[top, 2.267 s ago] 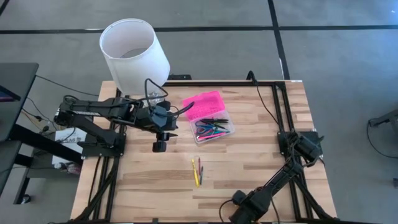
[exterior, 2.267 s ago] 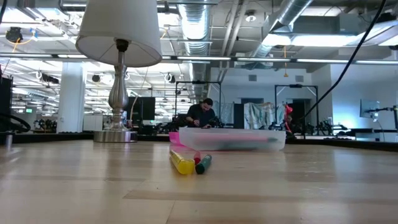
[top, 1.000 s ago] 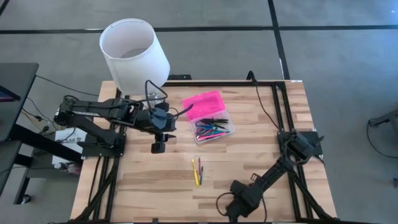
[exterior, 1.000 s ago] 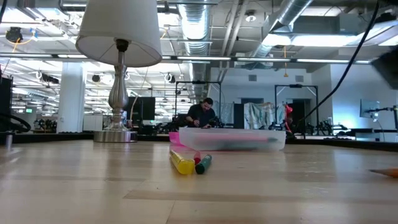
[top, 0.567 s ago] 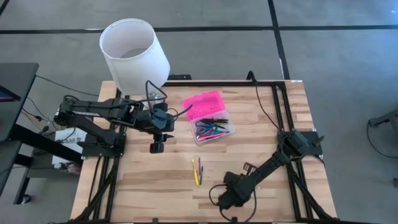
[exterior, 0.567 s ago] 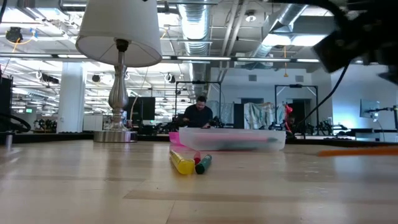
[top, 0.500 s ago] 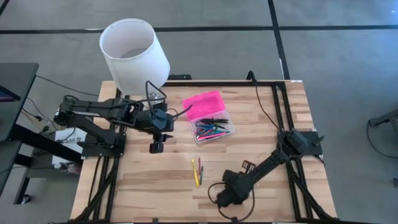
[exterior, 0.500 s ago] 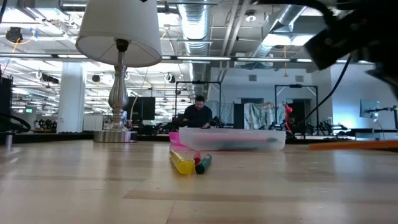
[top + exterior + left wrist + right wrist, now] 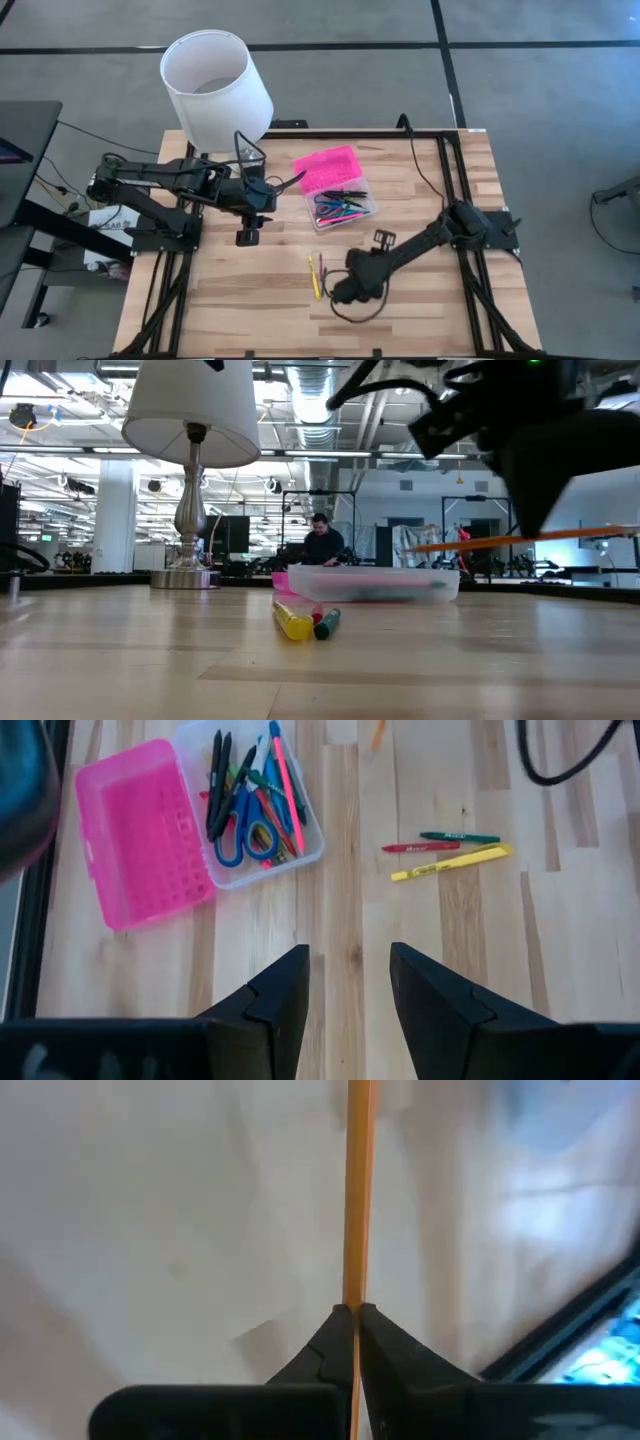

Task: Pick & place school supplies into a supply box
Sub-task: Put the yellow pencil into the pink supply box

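Note:
The supply box lies open at the table's far middle, its pink lid [image 9: 327,167] beside its clear base [image 9: 343,205]. The base holds several pens and blue-handled scissors [image 9: 247,832]. A yellow, a red and a green marker [image 9: 316,275] lie side by side on the table, also seen in the low view [image 9: 300,622]. My right gripper [image 9: 338,293] is just to the right of them, above the table, shut on an orange pencil [image 9: 470,543]. My left gripper [image 9: 245,237] hovers open and empty to the left of the box. My right gripper pinches the orange pencil's shaft [image 9: 357,1285] between its two fingertips. The fingers come from above, pointing down, and lie across the pencil. The pencil is lifted clear of the table and hangs nearly level, sticking out on both sides of the fingers [image 9: 600,533].
A lamp with a white shade [image 9: 215,75] stands at the table's far left corner, its base [image 9: 185,575] on the wood. A black frame [image 9: 455,170] runs along the table's right side. A person [image 9: 320,545] sits in the room beyond.
My right gripper has swung from the table's near edge toward the three markers, going left and up. It has closed on the orange pencil, which has risen from just above the table to well clear of it, staying nearly level.

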Available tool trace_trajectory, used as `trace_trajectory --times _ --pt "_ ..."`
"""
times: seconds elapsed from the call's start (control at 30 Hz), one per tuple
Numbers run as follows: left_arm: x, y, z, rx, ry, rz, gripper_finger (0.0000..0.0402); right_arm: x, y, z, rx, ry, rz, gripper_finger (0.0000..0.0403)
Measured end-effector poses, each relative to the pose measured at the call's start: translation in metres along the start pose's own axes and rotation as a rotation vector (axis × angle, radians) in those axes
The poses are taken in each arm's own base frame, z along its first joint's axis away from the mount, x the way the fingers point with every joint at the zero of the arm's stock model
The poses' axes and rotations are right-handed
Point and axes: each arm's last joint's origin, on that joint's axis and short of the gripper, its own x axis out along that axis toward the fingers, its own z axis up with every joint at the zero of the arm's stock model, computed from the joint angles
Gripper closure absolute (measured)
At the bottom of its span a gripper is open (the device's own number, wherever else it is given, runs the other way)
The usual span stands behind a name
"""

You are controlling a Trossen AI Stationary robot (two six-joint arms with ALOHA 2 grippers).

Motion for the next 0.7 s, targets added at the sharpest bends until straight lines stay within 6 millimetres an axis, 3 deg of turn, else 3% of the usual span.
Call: trace_trajectory --times 0.33,0.53,0.7 --pt "-0.001 0.000 -0.002 0.016 0.015 0.000 0.0265 -0.015 -0.072 0.028 0.085 -0.159 -0.014 0.0403" --pt "-0.002 -0.001 -0.001 0.033 -0.003 0.002 0.0265 -0.018 -0.116 0.057 -0.014 -0.315 0.062 0.0403" --pt "-0.002 -0.001 0.006 0.020 -0.070 0.017 0.0265 -0.005 -0.151 0.081 -0.116 -0.360 0.105 0.0403"
